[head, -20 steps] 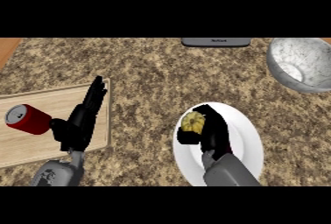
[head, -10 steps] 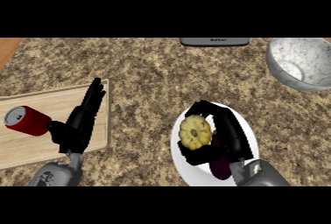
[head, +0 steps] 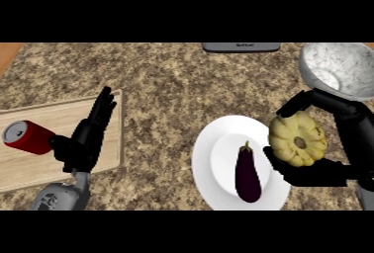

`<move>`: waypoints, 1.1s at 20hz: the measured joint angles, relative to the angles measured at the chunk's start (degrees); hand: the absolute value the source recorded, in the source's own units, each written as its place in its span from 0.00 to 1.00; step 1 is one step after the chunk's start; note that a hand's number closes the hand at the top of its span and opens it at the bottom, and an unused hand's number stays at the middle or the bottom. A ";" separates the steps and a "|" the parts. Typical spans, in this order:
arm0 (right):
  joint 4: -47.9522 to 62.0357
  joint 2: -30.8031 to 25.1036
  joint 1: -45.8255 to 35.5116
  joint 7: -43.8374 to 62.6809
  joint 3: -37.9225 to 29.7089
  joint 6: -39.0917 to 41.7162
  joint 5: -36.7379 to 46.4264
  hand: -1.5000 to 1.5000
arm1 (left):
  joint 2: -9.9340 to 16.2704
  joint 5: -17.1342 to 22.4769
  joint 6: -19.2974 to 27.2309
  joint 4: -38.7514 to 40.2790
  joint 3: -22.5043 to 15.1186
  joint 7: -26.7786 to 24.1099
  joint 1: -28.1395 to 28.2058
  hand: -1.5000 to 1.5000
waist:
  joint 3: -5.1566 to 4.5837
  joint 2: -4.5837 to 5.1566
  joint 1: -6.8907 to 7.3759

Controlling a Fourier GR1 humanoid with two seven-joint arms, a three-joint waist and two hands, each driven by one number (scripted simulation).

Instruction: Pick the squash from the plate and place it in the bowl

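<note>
My right hand (head: 310, 170) is curled round a pale yellow, scalloped squash (head: 297, 139) and holds it just off the right rim of the white plate (head: 216, 153). A dark purple eggplant (head: 248, 173) lies on that plate. The grey speckled bowl (head: 340, 66) stands at the back right, beyond the squash. My left hand (head: 86, 136) rests open at the left, fingers straight and pointing away, over the wooden cutting board (head: 44, 158).
A red can (head: 26, 138) stands upright on the cutting board, just left of my left hand. A dark appliance edge (head: 241, 47) shows at the back of the speckled counter.
My right hand has lifted the squash off the plate and carried it right, towards the bowl, uncovering the eggplant. The left hand has not moved.
</note>
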 measured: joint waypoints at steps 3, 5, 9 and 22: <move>-1.55 -3.02 -3.37 4.89 -5.65 3.12 -1.92 1.00 | -0.54 -0.41 -0.20 0.05 0.05 0.57 -0.78 0.50 | -0.04 0.04 0.22; -2.06 -4.33 -6.98 9.66 -7.72 4.83 -2.28 1.00 | -1.75 -1.53 0.51 0.21 -0.86 0.72 -0.84 0.50 | -0.06 0.05 0.42; 0.81 -5.62 -13.07 14.52 -11.89 8.35 -3.46 1.00 | -1.64 -1.23 -0.97 0.48 0.35 0.22 -0.54 0.50 | -0.07 0.11 0.77; 24.67 -8.52 -26.53 11.27 -17.02 14.05 2.79 1.00 | -2.72 -2.29 -3.04 1.64 1.97 -0.44 -1.33 0.50 | -0.07 0.37 1.34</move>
